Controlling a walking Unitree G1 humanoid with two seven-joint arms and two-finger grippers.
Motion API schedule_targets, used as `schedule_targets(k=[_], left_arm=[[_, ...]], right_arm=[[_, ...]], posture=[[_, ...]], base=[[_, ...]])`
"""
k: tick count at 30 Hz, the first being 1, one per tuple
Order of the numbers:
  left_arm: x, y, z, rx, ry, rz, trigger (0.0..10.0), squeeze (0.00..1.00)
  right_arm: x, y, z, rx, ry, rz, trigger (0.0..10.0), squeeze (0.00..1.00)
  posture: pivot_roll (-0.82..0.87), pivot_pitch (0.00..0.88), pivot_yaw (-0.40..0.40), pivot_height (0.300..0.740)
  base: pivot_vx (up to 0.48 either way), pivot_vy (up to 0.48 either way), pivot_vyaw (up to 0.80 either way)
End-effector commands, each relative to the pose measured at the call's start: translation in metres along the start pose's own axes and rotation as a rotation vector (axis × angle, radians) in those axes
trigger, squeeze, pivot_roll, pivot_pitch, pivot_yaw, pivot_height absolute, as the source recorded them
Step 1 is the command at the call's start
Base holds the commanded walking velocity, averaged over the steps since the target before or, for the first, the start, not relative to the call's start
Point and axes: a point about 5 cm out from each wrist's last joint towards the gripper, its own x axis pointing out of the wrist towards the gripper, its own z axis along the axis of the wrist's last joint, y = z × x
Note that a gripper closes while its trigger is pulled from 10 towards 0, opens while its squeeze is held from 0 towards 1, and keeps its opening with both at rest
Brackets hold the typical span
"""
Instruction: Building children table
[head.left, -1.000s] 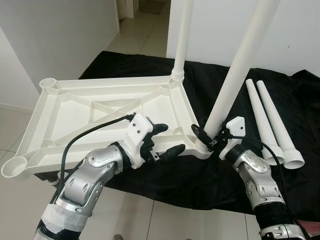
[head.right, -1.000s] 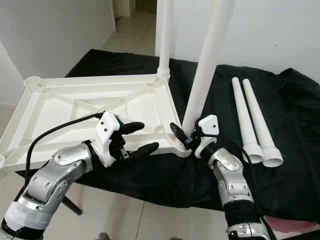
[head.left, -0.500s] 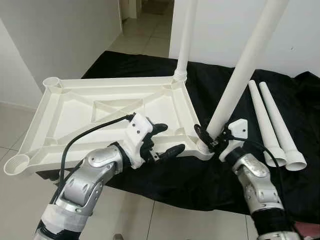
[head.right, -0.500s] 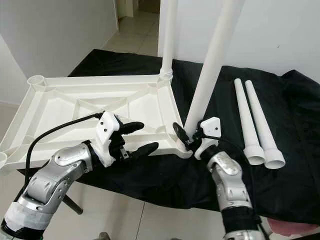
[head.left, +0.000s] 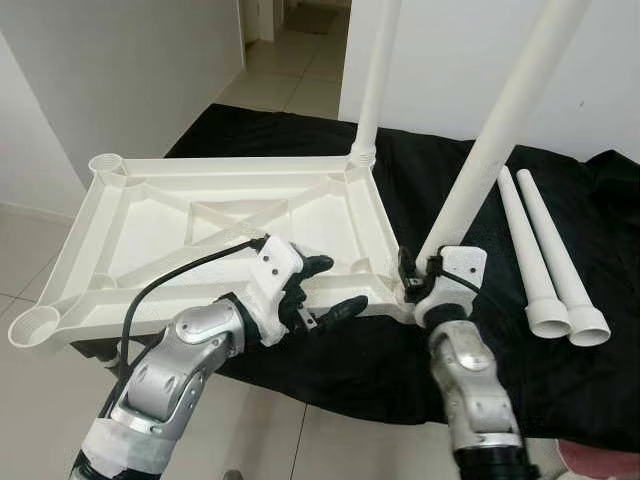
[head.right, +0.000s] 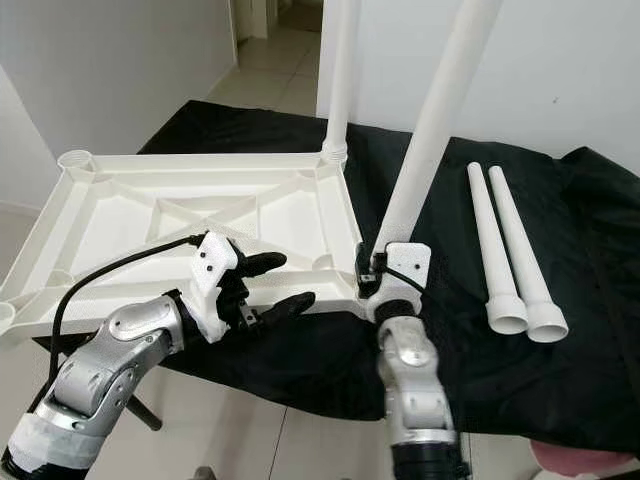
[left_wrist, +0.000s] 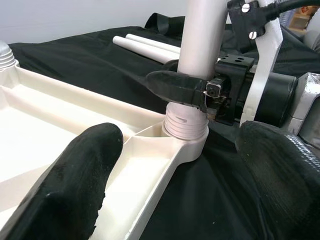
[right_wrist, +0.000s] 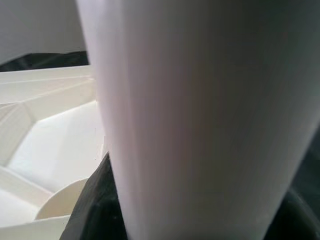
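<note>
The right gripper (head.left: 418, 283) is clamped around the base of a white table leg (head.left: 490, 140), its black fingers (left_wrist: 175, 86) wrapped on the tube just above the threaded collar. That leg stands in the near right corner socket (left_wrist: 184, 134) of an upside-down white plastic tabletop (head.left: 215, 225). The leg stands straight: its long axis rises from the socket. In the left wrist view, some thread rings show above the socket rim, so the leg is probably not yet screwed fully home.

The left gripper (head.left: 325, 290) sits at the near edge of the tabletop, just left of that corner, with its two black fingers spread apart and holding nothing. One finger reaches over the rim and the other lies outside it, so it seems placed to steady the top. Whether either finger touches the plastic cannot be told.

The key relation is that the leg runs straight up out of the right gripper, so the right arm is the one placed to turn or push it along that axis into the socket directly below its fingers.

A second leg (head.left: 378, 75) already stands upright in the far right corner. Two spare legs (head.left: 545, 260) lie side by side on the black cloth (head.left: 600, 200), well to the right, wide ends toward the robot. The two left sockets are empty. No brand, label or writing can be read anywhere.
</note>
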Motion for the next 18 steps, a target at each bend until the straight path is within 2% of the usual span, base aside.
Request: schedule_targets(k=[1,5,6,8,17,18], left_arm=[[-0.003,0.002,0.001,0.017,0.007,0.041,10.0,0.00],[-0.005,0.004,-0.001,0.024,0.022,0.046,10.0,0.00],[-0.006,0.005,-0.002,0.032,0.029,0.047,10.0,0.00],[-0.007,0.006,-0.003,0.041,0.035,0.049,10.0,0.00],[-0.013,0.010,-0.012,0.055,0.091,0.031,10.0,0.00],[-0.014,0.010,-0.015,0.052,0.105,0.028,10.0,0.00]], right_arm=[[-0.005,-0.008,-0.011,0.017,0.062,-0.082,10.0,0.00],[-0.007,-0.005,-0.004,0.023,0.020,-0.080,10.0,0.00],[-0.008,-0.007,-0.001,0.026,-0.001,-0.068,10.0,1.00],[-0.008,-0.009,0.003,0.044,-0.027,-0.044,10.0,1.00],[-0.019,-0.016,0.013,0.004,-0.113,0.017,10.0,1.00],[-0.022,-0.017,0.013,0.004,-0.116,0.028,10.0,0.00]], posture=[[-0.03,0.012,-0.020,0.740],[-0.03,0.015,-0.017,0.740],[-0.03,0.017,-0.017,0.740],[-0.03,0.021,-0.014,0.740],[-0.03,0.026,-0.009,0.740],[-0.03,0.025,-0.008,0.740]], base=[[0.000,0.000,0.00],[0.000,0.000,0.00],[0.000,0.000,0.00],[0.000,0.000,0.00],[0.000,0.000,0.00],[0.000,0.000,0.00]])
